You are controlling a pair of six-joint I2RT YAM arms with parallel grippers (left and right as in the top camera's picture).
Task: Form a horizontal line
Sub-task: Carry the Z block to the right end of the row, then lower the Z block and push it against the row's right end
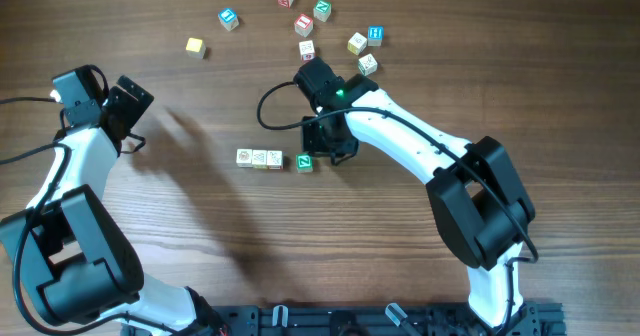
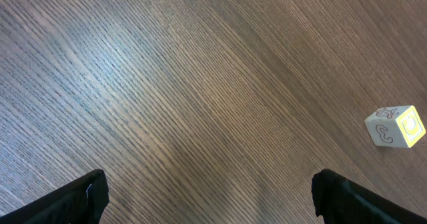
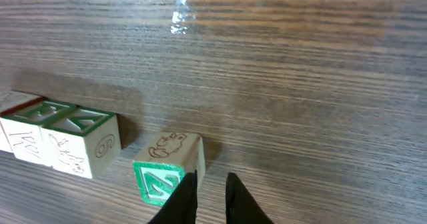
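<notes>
Line (image 1: 259, 158): three cream cubes in a row near mid-table (image 1: 180, 206), running left to right and touching edge to edge. In the right wrist view two of their side faces carry green frames.

Green cube (image 1: 304, 162): lies just right of the row's right end. It is not joined, as a strip of bare wood shows between it and the third cube. It sits slightly nearer the robot's side than the row and slightly turned against it.

Right gripper (image 3: 210, 184): low over the table, just right of the green cube. Fingers are drawn almost together with only a thin gap, and nothing is between them. The finger on the cube's side is at the cube's right edge; I cannot tell whether it touches.

Left gripper (image 2: 207, 201): far left of the table, well apart from the line. It is spread wide over bare wood and holds nothing. A yellow cube (image 2: 395, 126) lies off to one side of it.

Loose cubes (image 1: 304, 23): scattered at the far edge, beyond the right wrist.
</notes>
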